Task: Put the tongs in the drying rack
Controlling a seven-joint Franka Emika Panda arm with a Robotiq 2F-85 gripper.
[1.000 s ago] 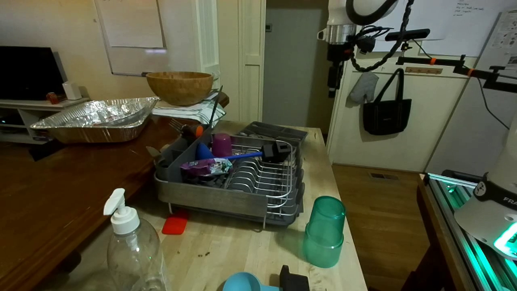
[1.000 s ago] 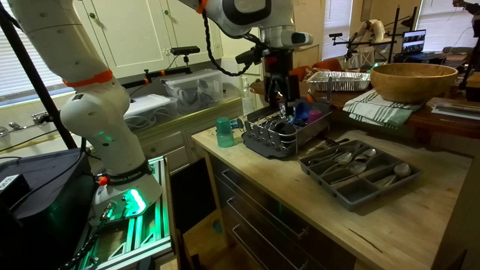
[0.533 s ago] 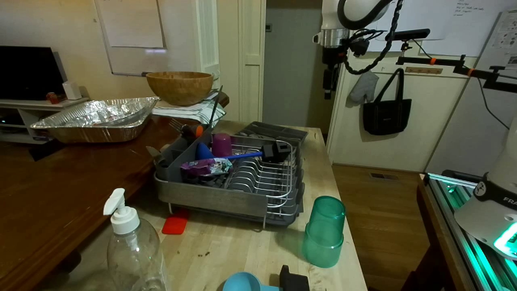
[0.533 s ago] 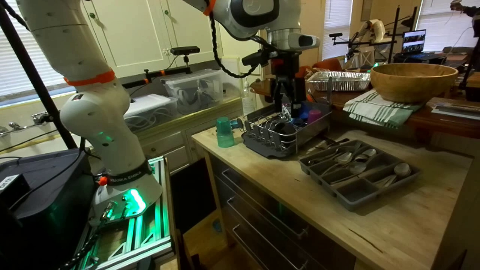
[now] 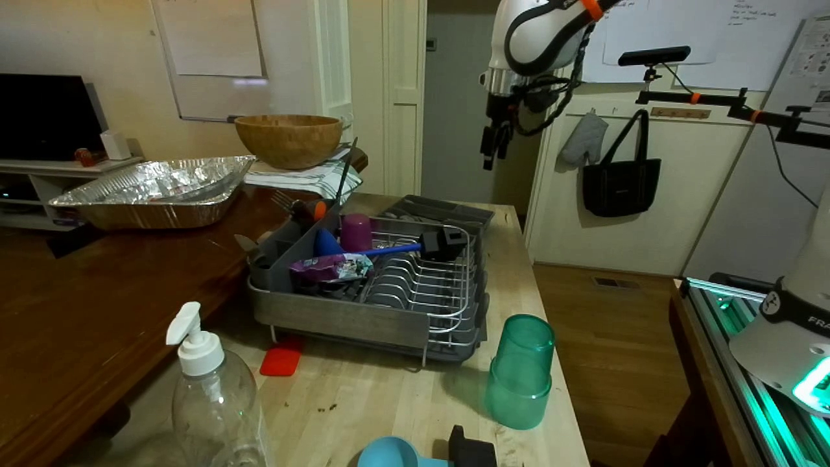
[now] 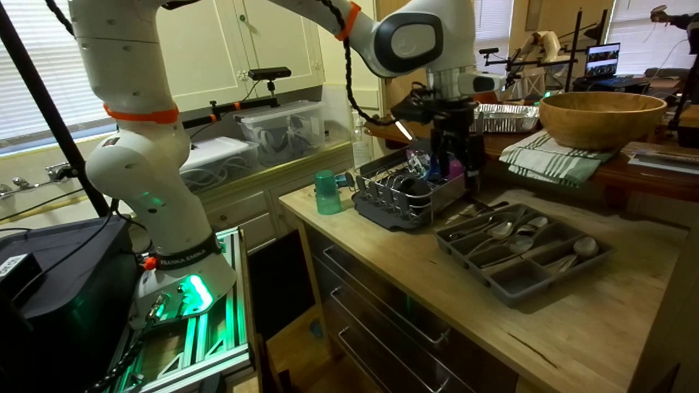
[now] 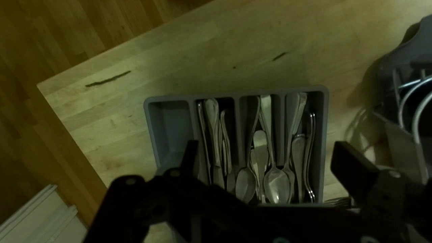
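Jaws stand parted, the drying rack (image 5: 343, 321) grey and silver-wired.

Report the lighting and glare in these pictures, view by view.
Wrist view: dim overall, the gripper a near-black silhouette, a bright glint on a spoon. Both exterior views: the green base light blown out nearly white. In an exterior view, the foil pan glints brightly.

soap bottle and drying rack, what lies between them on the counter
A flat red thing lies on the counter between the soap bottle and the drying rack, close to the rack's edge; an exterior view shows it.
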